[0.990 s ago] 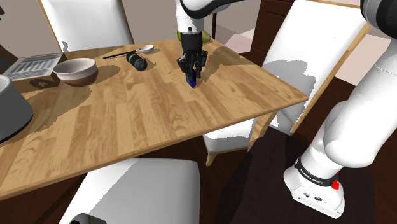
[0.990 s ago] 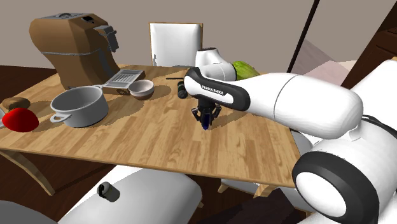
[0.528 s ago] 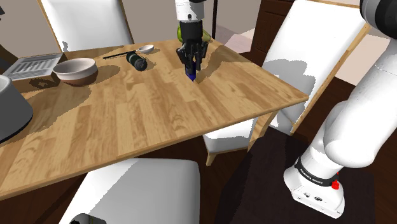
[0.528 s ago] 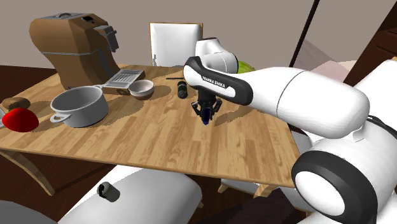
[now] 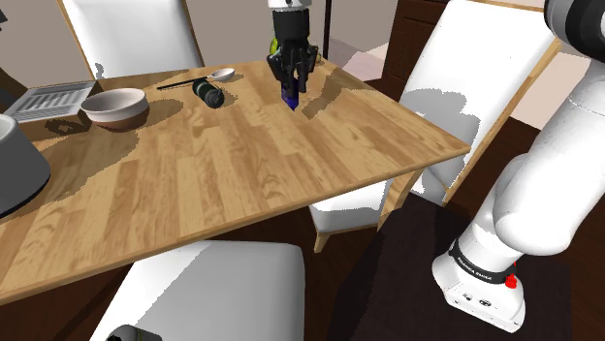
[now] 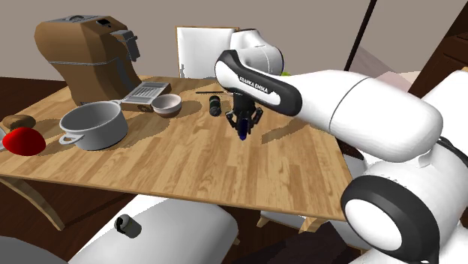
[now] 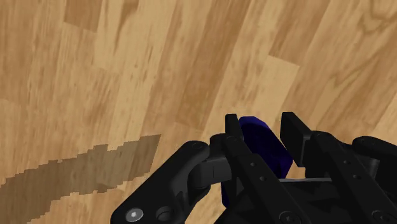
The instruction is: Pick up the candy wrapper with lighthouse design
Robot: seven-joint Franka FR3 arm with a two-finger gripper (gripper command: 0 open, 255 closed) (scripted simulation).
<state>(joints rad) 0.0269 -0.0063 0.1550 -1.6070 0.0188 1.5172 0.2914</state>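
Candy wrapper (image 7: 267,149), one, dark blue, pinched between two fingers of hand (image 7: 262,126), above table (image 5: 242,165).

We see the candy wrapper (image 7: 266,147) as a small, plain dark-blue piece; it sits clasped edge-on between the black fingers of the gripper (image 7: 262,122); it hangs clear above the wooden table (image 7: 127,63).

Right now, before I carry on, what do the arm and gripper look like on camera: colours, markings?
The arm is glossy white, with rounded links and dark joint rings. A black band on one link carries white FRANKA EMIKA lettering. The gripper is all black, with two blocky fingers. The base bears a dark label band and a small red button.
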